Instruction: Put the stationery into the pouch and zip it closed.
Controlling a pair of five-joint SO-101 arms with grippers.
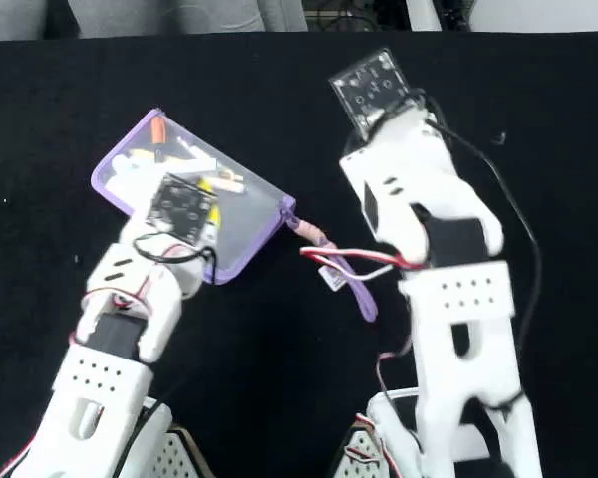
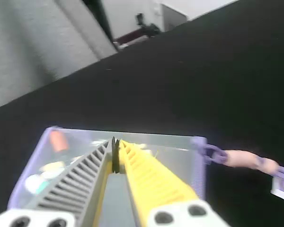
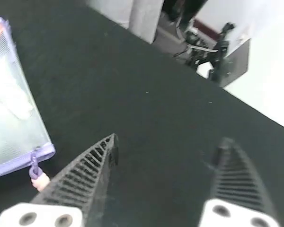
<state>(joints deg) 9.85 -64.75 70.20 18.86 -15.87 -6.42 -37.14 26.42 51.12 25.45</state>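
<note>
Left gripper (image 2: 115,143) is sitting with fingers pressed together over the pouch (image 1: 257,207), which is lying far left on the table (image 1: 538,119). Right gripper (image 3: 170,142) is hovering spread wide, just right of the zipper pull (image 1: 314,235). Stationery (image 1: 194,159) is showing inside. The pouch is looking light, limp and slick, so pinching the pull's soft strap while pinning the body seems best.
</note>
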